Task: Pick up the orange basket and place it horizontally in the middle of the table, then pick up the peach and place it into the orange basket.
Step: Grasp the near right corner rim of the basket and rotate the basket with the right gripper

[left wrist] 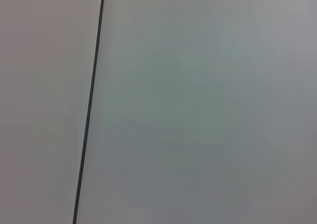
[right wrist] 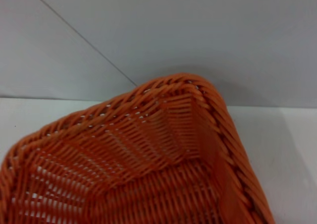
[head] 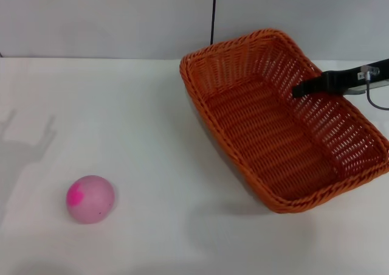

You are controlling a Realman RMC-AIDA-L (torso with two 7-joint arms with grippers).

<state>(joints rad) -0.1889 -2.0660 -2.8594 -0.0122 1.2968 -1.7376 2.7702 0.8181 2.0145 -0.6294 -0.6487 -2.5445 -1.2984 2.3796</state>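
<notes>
Woven wicker orange basket (head: pixel 273 129); smooth matt white table (head: pixel 140 135)

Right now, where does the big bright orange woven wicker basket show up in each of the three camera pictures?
Head view: the bright orange woven wicker basket fills the right half, set diagonally, with the right gripper reaching over its right rim.
Left wrist view: not in it; only the wall and a thin black seam.
Right wrist view: one corner of it fills the lower part.
Shared landmark: that seam, running up the wall.
</notes>
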